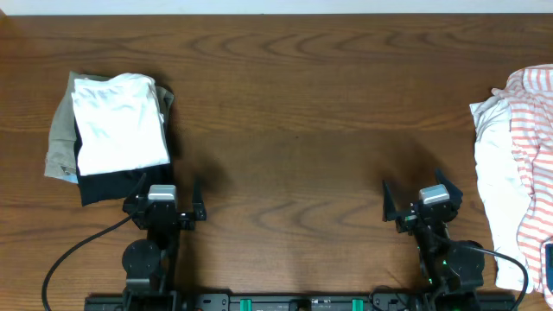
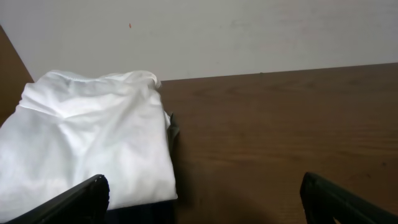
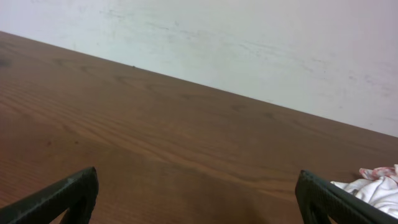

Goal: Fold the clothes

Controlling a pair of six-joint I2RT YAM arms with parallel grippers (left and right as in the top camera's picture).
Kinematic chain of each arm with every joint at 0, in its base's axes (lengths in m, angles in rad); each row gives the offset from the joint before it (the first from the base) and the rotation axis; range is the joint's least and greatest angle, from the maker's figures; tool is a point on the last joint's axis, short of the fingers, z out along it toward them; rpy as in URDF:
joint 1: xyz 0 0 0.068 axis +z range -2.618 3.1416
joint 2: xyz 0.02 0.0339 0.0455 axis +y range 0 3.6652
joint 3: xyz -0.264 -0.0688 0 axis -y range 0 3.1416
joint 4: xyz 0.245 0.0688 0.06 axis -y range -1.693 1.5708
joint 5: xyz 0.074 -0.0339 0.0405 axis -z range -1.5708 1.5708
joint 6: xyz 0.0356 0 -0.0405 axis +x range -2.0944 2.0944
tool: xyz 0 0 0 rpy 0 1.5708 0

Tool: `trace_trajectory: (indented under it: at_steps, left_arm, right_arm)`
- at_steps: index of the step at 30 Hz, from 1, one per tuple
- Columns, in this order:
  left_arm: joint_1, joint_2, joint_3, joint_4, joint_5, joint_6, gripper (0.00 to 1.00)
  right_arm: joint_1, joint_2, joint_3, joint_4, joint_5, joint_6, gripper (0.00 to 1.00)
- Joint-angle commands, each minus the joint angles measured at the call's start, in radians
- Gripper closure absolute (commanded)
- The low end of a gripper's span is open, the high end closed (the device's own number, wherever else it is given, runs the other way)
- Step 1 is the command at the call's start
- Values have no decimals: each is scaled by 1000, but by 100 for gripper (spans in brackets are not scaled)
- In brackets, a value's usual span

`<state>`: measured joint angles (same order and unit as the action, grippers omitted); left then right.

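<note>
A stack of folded clothes lies at the left of the table: a white garment [image 1: 118, 121] on top of a dark one [image 1: 108, 186] and a khaki one [image 1: 59, 138]. The white garment also shows in the left wrist view [image 2: 87, 143]. A loose pile with a white garment [image 1: 501, 173] and a red-and-white striped one [image 1: 534, 130] lies at the right edge; a corner of it shows in the right wrist view [image 3: 376, 183]. My left gripper [image 1: 162, 205] is open and empty just below the stack. My right gripper [image 1: 423, 205] is open and empty, left of the pile.
The brown wooden table [image 1: 294, 112] spans the whole view, with a pale wall behind it. A black cable [image 1: 73, 250] runs from the left gripper. The loose pile overhangs the table's right edge.
</note>
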<state>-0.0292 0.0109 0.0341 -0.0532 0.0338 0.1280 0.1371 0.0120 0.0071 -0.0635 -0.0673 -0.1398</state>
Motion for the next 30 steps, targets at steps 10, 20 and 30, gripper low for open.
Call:
trace_trajectory:
  at_steps: [10,20,30]
  left_arm:
    - [-5,-7,-30,-15,-20,-86,2]
    - [-5,-7,-22,-5,-19,-89,2]
    - [-5,92,105,-29,-20,-108,2]
  right_arm:
    - [16,-6,-2,-5,74,121,1]
    - [16,-5,23,-12,132,122,1]
    - [-13,173,200,-101,219,134,1]
